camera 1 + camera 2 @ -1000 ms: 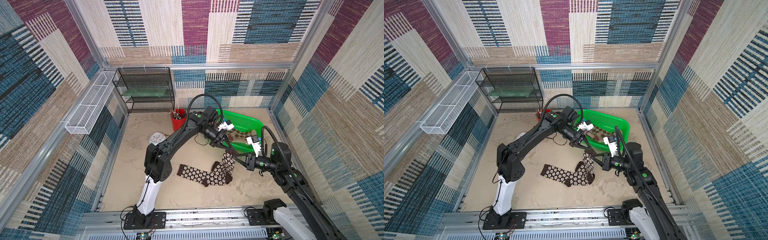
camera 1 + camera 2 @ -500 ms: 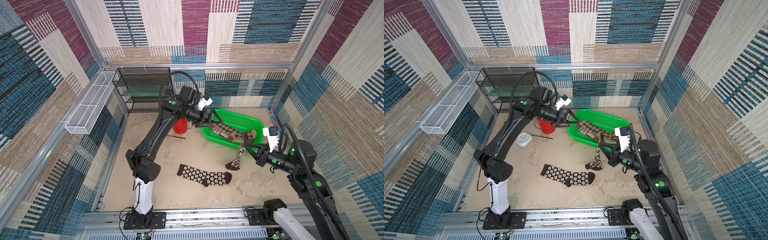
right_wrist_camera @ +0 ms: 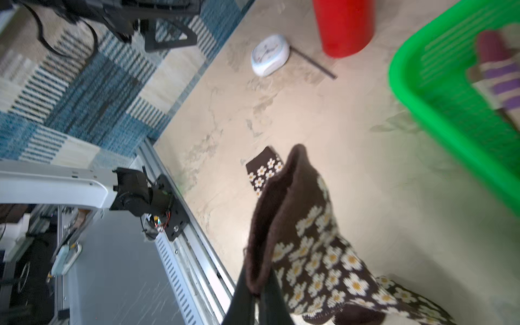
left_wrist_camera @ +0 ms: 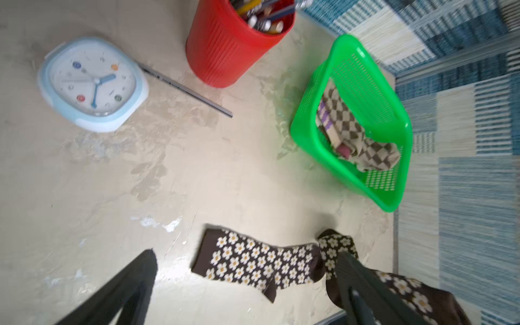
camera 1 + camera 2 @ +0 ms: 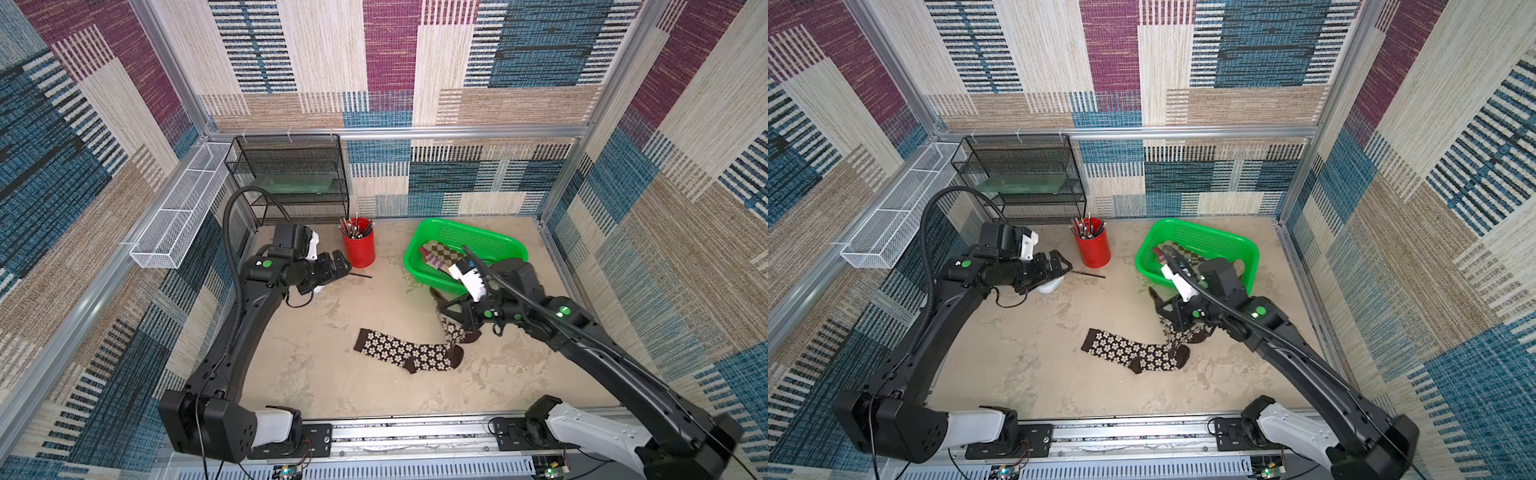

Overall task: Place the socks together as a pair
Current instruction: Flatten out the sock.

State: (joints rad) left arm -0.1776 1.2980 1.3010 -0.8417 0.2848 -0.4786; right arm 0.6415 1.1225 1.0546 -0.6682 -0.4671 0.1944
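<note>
Right pincer (image 3: pixel 257 292) clamped on cuff of held flowered sock (image 3: pixel 309 253). The sock hangs, its toe end down on the worktop (image 5: pixel 324 374), touching the toe of flat flowered sock (image 5: pixel 405 351). Left pincer (image 5: pixel 341 266) wide open, empty, near clock (image 4: pixel 92 84) and red cup (image 5: pixel 358 249). Argyle sock (image 4: pixel 349 123) and striped sock (image 4: pixel 325 115) sit in green basket (image 4: pixel 374 92).

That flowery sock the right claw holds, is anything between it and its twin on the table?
Nothing visible. The right gripper is shut on the hanging flower sock, whose lower end seems to touch the toe of the flat flower sock. The green basket stands behind them, not between.
</note>
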